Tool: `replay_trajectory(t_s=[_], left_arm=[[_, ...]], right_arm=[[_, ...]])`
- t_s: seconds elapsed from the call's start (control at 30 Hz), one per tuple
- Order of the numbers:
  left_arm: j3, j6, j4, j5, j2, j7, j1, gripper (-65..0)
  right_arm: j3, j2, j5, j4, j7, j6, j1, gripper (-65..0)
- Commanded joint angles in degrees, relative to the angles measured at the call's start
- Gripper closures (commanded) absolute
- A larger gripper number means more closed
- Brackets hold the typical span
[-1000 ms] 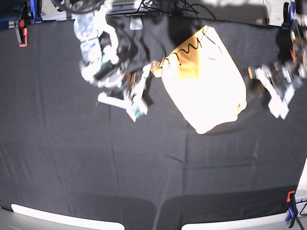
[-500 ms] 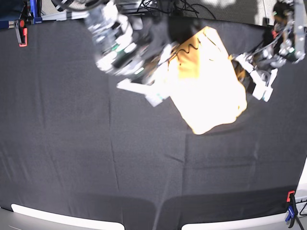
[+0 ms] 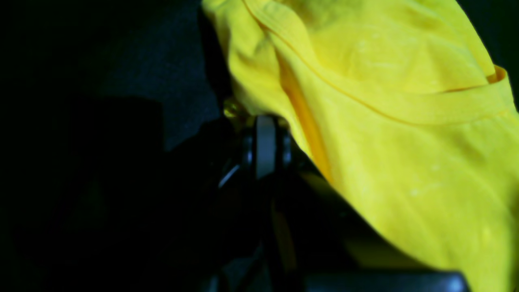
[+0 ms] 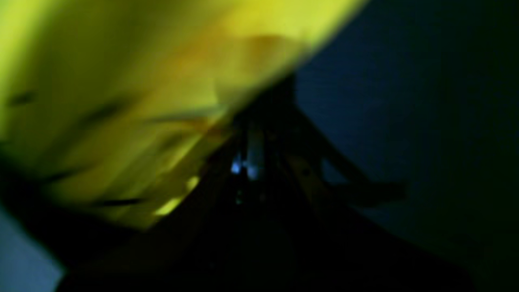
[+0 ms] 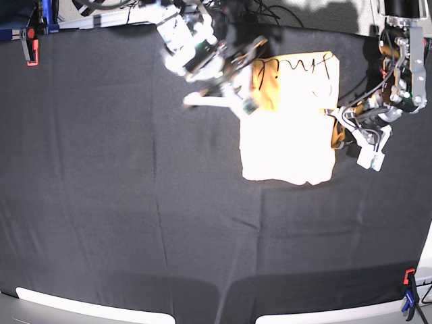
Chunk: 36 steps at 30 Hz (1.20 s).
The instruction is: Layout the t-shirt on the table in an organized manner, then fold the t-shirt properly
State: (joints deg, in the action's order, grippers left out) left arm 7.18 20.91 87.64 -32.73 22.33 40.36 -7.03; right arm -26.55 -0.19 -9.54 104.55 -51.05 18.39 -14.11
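The t-shirt [image 5: 289,128] is seen folded compactly at the far side of the bench [image 5: 101,202]; it is judged light, soft and limp, best taken at hems or corners; the left end effector [image 5: 351,135] appears closed on its edge; the right end effector [image 5: 236,88] is blurred, but closed.

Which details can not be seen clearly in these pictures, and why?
- Right gripper: right wrist view is motion-blurred and dark; jaws hard to see.
- Left gripper: left wrist view shows it in deep shadow beside the t-shirt; grip uncertain.
- T-shirt front: base view overexposes it to white; folds and sleeves lost.
- Table: its edges are cut off by the base frame.
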Motion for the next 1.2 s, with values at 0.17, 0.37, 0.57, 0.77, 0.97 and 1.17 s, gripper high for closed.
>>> replay_trajectory(t_s=[0.17, 0.37, 0.57, 0.77, 0.97, 1.17], left_arm=[[0.44, -2.54, 8.61, 0.0, 4.07, -1.46, -4.85, 0.0], [3.21, -2.51, 15.96, 0.33, 4.04, -1.92, -14.51, 0.0], [10.32, -1.73, 20.59, 0.15, 4.04, -2.93, -25.53, 0.0], [13.14, -0.74, 22.82, 0.17, 4.04, -2.8, -33.77, 0.0], [13.14, 0.37, 22.8, 0.2, 4.04, -2.71, -41.09, 0.0], [13.14, 0.55, 22.53, 0.35, 4.02, -2.75, -46.21, 0.0]], right_arm=[[5.44, -0.44, 0.35, 5.57, 0.72, 0.0, -1.42, 0.0], [12.92, -0.44, 2.69, 13.6, 0.48, 0.31, -6.88, 0.0], [17.84, -0.42, 2.71, 23.3, -0.83, 2.21, -17.97, 0.0], [19.78, 0.26, 4.26, 30.45, -3.67, 2.21, -29.31, 0.0], [21.09, 2.82, 4.15, 30.45, -7.1, 2.21, -39.41, 0.0], [25.0, 5.14, 4.17, 30.45, -9.31, 2.16, -47.32, 0.0]])
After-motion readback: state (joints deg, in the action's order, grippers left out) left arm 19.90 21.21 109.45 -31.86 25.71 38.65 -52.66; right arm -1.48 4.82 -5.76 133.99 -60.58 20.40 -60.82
